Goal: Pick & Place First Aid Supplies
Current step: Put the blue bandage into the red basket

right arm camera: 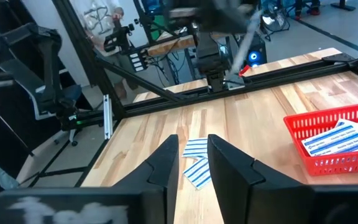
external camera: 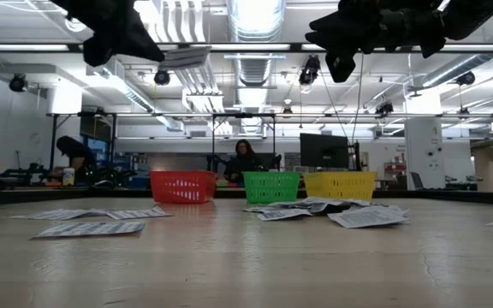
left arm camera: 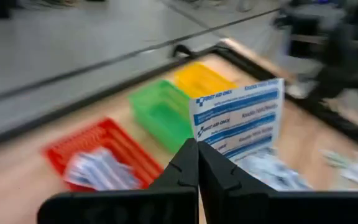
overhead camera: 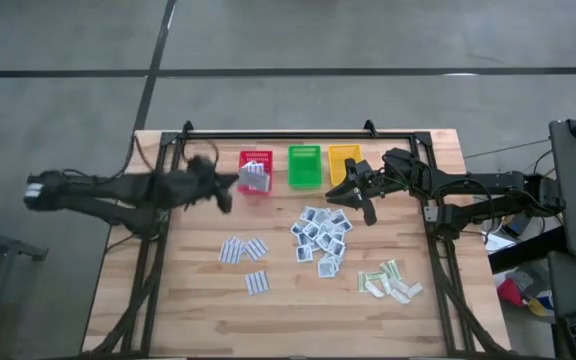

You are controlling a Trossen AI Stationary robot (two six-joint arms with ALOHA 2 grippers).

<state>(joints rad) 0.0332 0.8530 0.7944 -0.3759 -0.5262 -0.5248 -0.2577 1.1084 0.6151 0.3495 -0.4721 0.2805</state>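
An oblong white packet with blue stripes (left arm camera: 238, 118) is held in my left gripper (overhead camera: 238, 183), which is shut on it over the red basket (overhead camera: 256, 160). That basket holds more such packets (right arm camera: 340, 140). Other oblong packets (overhead camera: 243, 248) lie flat on the table. Small square packets (overhead camera: 318, 235) lie in a heap at the middle, and pale green-beige strips (overhead camera: 390, 282) lie at the right. My right gripper (right arm camera: 191, 165) hangs open and empty above the table, by the heap of square packets and in front of the yellow basket (overhead camera: 344, 160). My left gripper pinches the striped packet by one corner (left arm camera: 205, 138) between its two shut fingertips. The rest of the packet sticks out beyond the fingers, flat and unbent. It is lifted clear of the table, over the red basket.
A green basket (overhead camera: 304, 166) stands between the red and yellow ones along the far side. A black frame rail (overhead camera: 288, 134) runs behind the baskets. The near part of the wooden table (overhead camera: 298, 320) is bare. People sit in the room beyond the table.
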